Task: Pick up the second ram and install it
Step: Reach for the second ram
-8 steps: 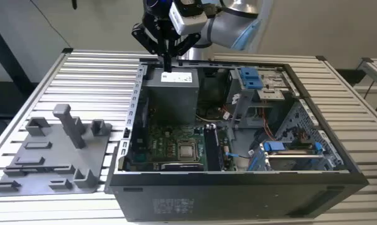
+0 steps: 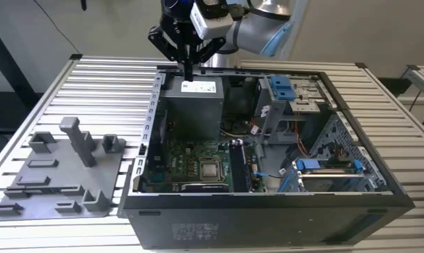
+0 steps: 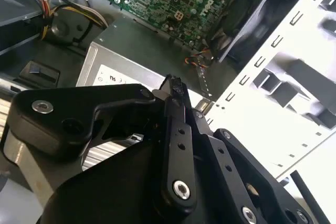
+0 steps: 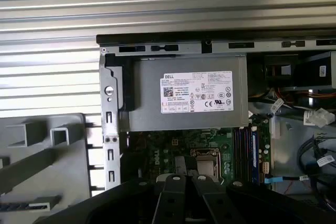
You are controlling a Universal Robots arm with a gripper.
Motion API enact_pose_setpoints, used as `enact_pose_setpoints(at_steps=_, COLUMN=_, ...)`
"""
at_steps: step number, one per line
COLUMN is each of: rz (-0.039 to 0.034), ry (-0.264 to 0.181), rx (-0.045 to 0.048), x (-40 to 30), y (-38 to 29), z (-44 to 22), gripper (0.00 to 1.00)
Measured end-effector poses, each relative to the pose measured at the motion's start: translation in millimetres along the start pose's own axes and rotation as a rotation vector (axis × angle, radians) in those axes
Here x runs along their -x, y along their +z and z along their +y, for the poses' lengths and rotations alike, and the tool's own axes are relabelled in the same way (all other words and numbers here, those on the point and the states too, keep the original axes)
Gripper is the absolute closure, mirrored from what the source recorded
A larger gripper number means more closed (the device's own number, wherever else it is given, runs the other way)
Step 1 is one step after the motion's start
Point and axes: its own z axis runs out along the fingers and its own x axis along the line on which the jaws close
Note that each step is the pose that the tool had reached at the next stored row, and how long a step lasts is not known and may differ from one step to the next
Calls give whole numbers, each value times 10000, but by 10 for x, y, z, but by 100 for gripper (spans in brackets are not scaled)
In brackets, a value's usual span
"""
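Observation:
My gripper [image 2: 188,73] hangs over the back edge of the open computer case [image 2: 268,221], just above the grey power supply [image 2: 192,108]. Its black fingers [image 3: 174,90] are pressed together with nothing between them. The second ram [image 4: 29,205] looks like a thin dark strip lying in a low slot of the grey holder plate [image 2: 29,203], well off to the exterior view's left of the gripper. Another ram strip [image 4: 254,148] stands in the black slots beside the processor socket [image 2: 210,169] on the green motherboard [image 2: 190,153].
The holder plate carries a tall post [image 2: 78,139] and several short ones. Case walls, a metal drive cage with blue clips [image 2: 285,89], loose cables [image 3: 68,11] and the power supply crowd the case. The slatted metal table [image 2: 106,84] lies around the case.

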Motion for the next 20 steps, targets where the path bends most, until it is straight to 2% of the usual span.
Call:
enact_pose_setpoints(at_steps=6, rz=-1, ry=0, rx=0, x=-20, y=0, z=-1, gripper=89)
enact_pose_setpoints(at_steps=12, rz=0, ry=-6, rx=0, x=-145, y=-3, z=-10, gripper=89)
enact_pose_setpoints(at_steps=20, rz=10, ry=-7, rx=0, x=-185, y=-3, z=-13, gripper=89)
